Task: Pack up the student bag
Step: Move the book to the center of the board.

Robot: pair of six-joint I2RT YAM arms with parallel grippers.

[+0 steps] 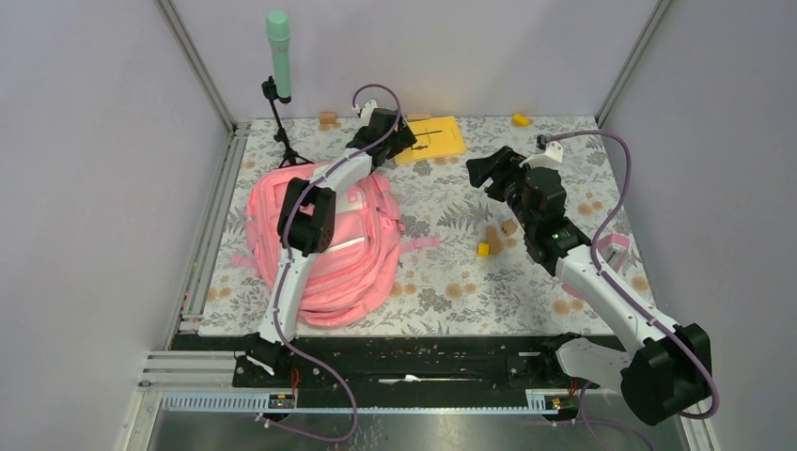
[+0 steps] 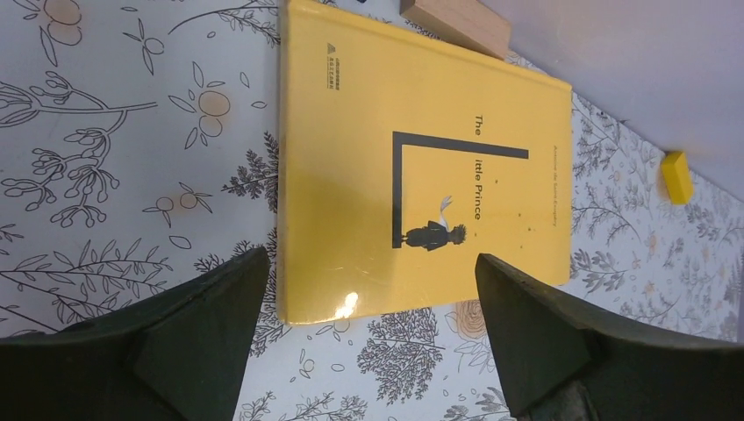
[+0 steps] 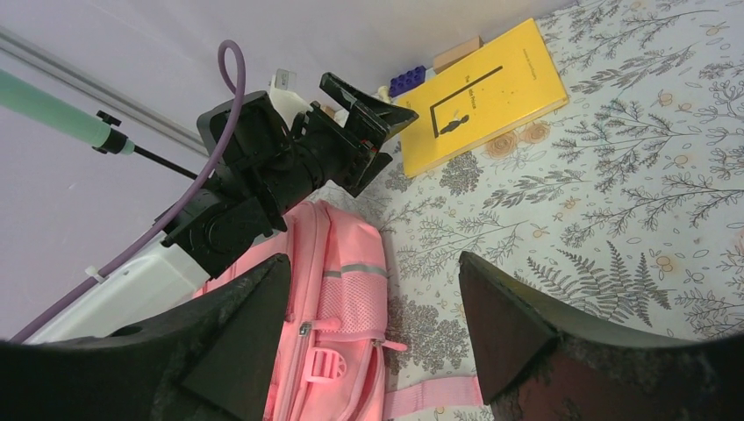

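The student bag (image 1: 362, 254) lies flat on the left half of the flowered tabletop (image 1: 451, 282), pale strip facing up, one strap trailing out to the right. My left arm reaches across it toward the far edge.

My left tool (image 2: 370, 263) is spread wide and holds nothing. Its two fingers (image 2: 202, 333) straddle the near short edge of a yellow book (image 2: 421, 167) that lies flat with its cover up. I cannot tell from the wrist view whether the tips touch the cover or hang just above it. From my right wrist, the left tool (image 3: 377, 110) shows its jaws parted, right beside the book's corner.

Past the book, a wooden block (image 2: 456, 22) sits against the back wall, and a small yellow block (image 2: 676, 175) lies well off to the right.

My right tool (image 1: 489, 169) hangs above the tabletop to the right of the book, fingers wide apart and empty, facing the bag.
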